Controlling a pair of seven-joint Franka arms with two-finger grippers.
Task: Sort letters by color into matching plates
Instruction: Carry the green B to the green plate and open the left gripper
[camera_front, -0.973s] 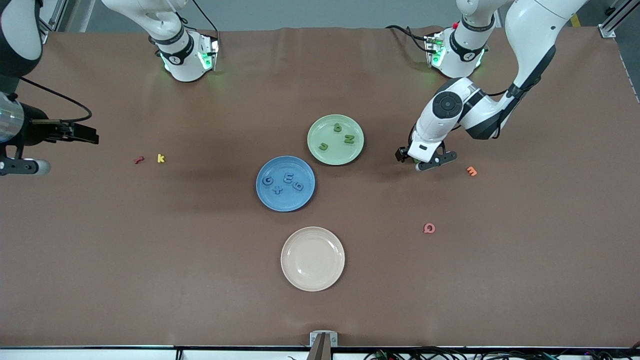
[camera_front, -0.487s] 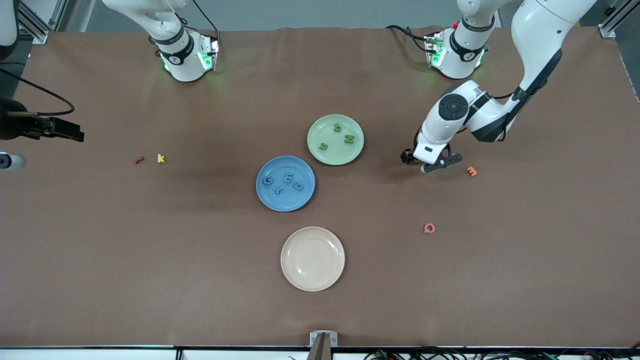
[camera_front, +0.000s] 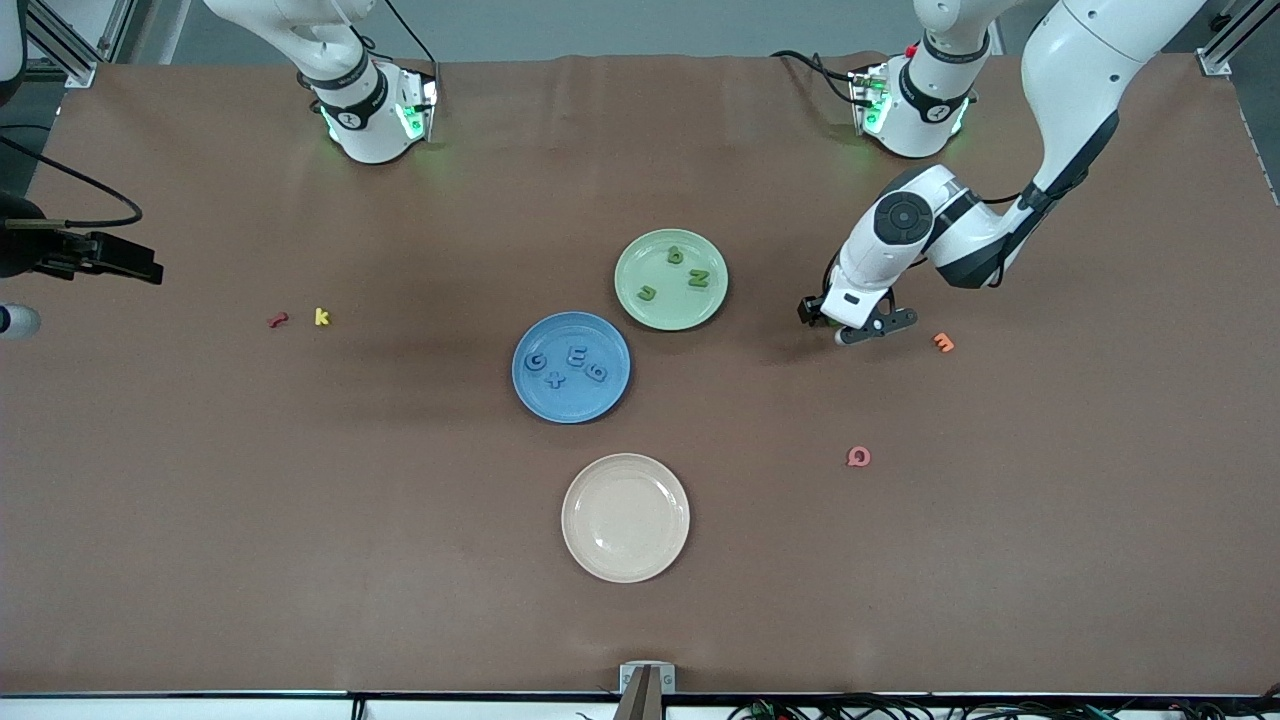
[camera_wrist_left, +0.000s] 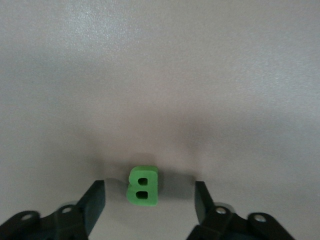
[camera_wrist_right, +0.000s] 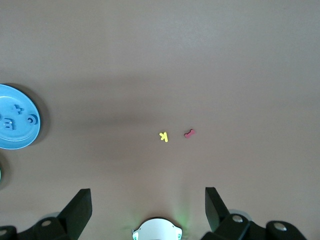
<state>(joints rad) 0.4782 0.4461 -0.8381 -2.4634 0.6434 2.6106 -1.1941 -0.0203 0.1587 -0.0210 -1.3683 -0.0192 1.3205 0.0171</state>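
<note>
My left gripper (camera_front: 856, 327) is low over the table beside the pale green plate (camera_front: 670, 306), toward the left arm's end. It is open (camera_wrist_left: 147, 194), with a green letter B (camera_wrist_left: 142, 186) lying on the table between its fingers, untouched. The green plate holds three green letters (camera_front: 698, 279). The blue plate (camera_front: 570, 402) holds four blue letters (camera_front: 576, 355). My right gripper (camera_front: 112, 262) is open (camera_wrist_right: 146, 200) and empty, high over the right arm's end of the table. Its wrist view shows part of the blue plate (camera_wrist_right: 20, 140).
A cream plate (camera_front: 625, 545) lies nearest the front camera. An orange letter (camera_front: 943, 343) lies close beside the left gripper, and a pink Q (camera_front: 858, 457) lies nearer the camera. A yellow k (camera_front: 321, 317) and a red letter (camera_front: 278, 320) lie toward the right arm's end.
The right arm has drawn back toward its end of the table. The left gripper has shifted slightly, staying low over the same spot.
</note>
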